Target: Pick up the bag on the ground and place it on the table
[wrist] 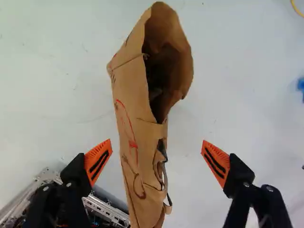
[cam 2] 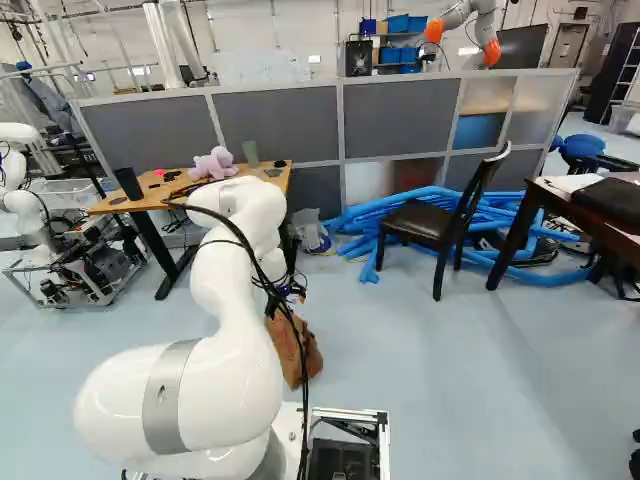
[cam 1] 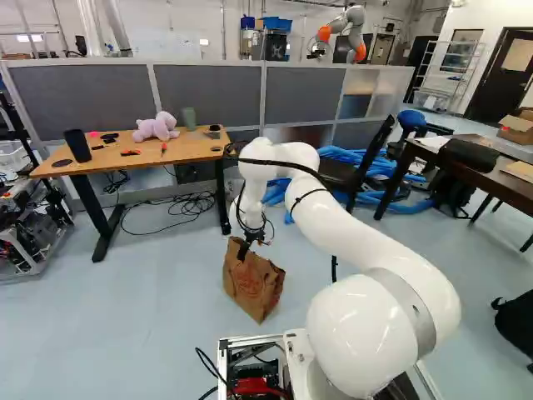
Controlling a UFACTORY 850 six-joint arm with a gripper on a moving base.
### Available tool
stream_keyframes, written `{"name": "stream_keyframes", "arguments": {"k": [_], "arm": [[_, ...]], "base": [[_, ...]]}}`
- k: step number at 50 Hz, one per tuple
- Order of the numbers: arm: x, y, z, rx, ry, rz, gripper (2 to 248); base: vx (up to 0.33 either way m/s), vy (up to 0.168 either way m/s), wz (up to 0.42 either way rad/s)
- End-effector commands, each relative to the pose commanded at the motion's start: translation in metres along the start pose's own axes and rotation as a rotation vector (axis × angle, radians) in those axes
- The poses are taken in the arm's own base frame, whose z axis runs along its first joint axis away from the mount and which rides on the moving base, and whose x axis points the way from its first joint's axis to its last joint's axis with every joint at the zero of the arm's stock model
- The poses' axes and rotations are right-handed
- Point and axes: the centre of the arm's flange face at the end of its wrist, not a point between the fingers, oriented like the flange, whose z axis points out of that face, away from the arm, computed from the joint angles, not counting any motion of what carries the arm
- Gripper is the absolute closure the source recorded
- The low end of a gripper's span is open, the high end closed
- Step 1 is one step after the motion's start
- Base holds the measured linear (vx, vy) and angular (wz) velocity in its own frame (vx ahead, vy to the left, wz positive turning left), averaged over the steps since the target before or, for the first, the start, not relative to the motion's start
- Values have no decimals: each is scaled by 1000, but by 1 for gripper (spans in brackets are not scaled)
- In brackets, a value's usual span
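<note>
In the left base view my gripper [cam 1: 246, 247] reaches down at the top of the brown paper bag [cam 1: 252, 282], which stands on the floor. The wrist view shows the gripper [wrist: 156, 154] open, its orange pads wide apart on either side of the bag [wrist: 137, 142], with a gap to each side. The bag's mouth gapes ahead of the fingers, and its torn, folded edge with a handle loop runs between them. A wooden table [cam 1: 194, 148] stands beyond the bag, at the left of the left base view.
On the table are a purple plush toy [cam 1: 156, 127], a black cup [cam 1: 77, 146] and a green cup [cam 1: 189, 118]. Blue tubes [cam 2: 400, 225] and a black chair [cam 2: 437, 222] are beyond the bag. Another robot [cam 2: 22, 200] stands at the far left of the right base view.
</note>
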Motion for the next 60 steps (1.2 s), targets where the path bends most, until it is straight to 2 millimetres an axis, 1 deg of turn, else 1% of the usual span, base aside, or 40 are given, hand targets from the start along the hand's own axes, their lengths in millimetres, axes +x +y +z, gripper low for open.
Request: {"name": "stream_keyframes", "arguments": {"k": [43,60], "arm": [[-5,-4,65,11,-25,-11,3],[-5,-5,70,11,-25,-11,3]], "base": [[0,0,0],[0,0,0]]}}
